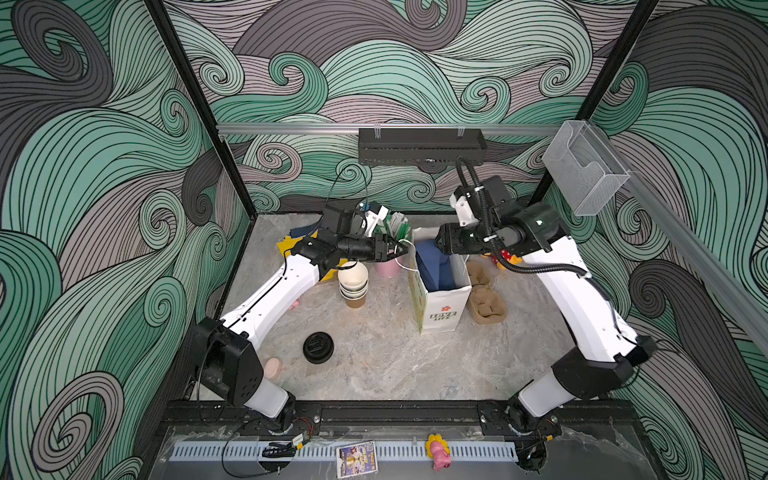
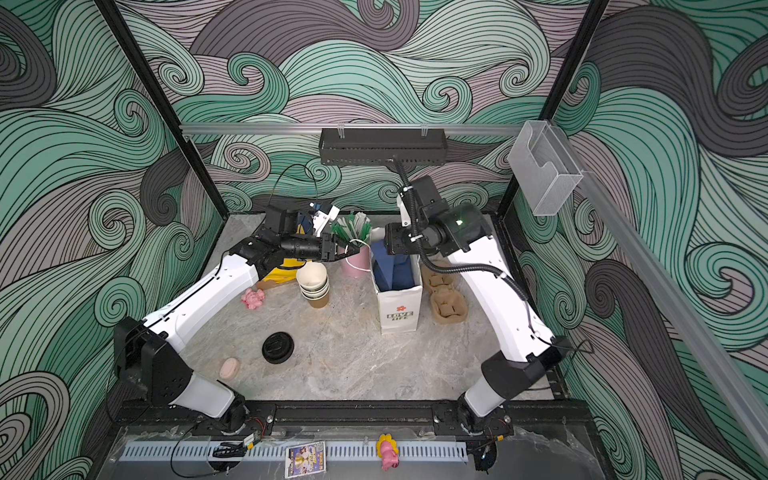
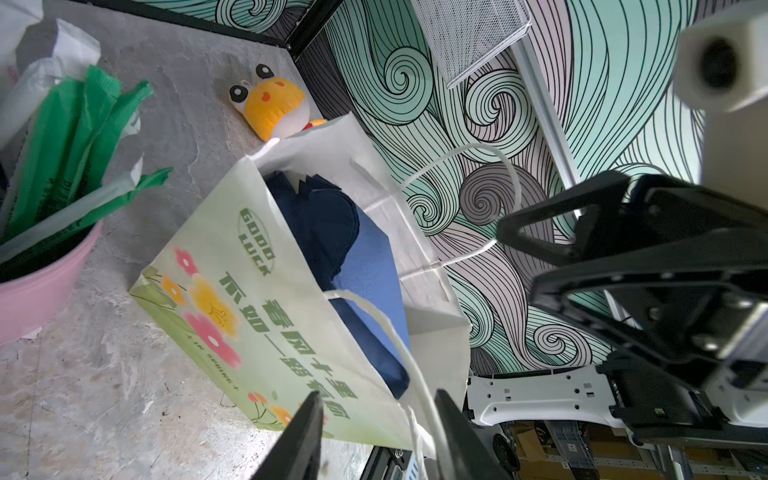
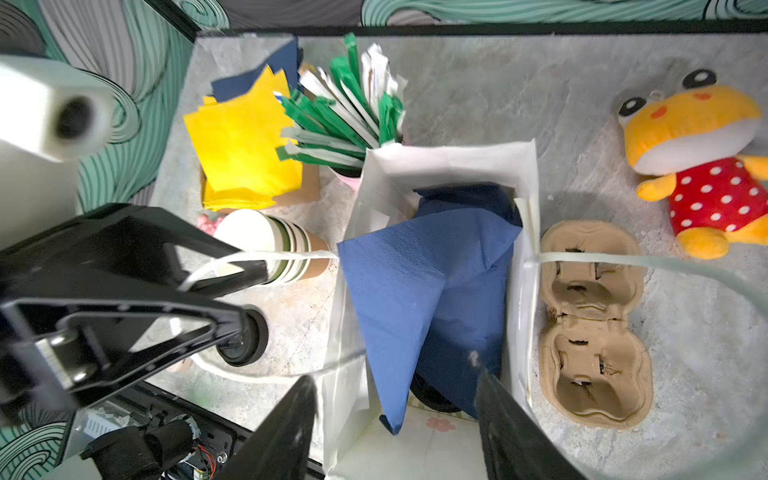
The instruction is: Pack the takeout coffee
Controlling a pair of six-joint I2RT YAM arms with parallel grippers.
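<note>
A white paper bag (image 1: 440,307) (image 2: 399,309) stands open mid-table, stuffed with blue napkins (image 4: 415,291). Of the takeout coffee I see only a black round lid rim (image 4: 432,395) deep inside the bag, under the napkins. My left gripper (image 1: 401,249) (image 3: 378,436) hovers at the bag's left edge, open, with the white handle loop (image 3: 411,374) running loose between its fingers. Directly over the bag's mouth hangs my right gripper (image 1: 438,245) (image 4: 399,428), open with nothing in it. The other handle (image 4: 623,259) arcs free beside it.
A stack of lidless paper cups (image 1: 353,286) and a black lid (image 1: 318,347) sit left of the bag. A pink cup of straws (image 2: 355,262) and yellow napkins (image 4: 241,153) stand behind. On the right lie a pulp cup carrier (image 1: 486,299) and a yellow plush (image 4: 698,145).
</note>
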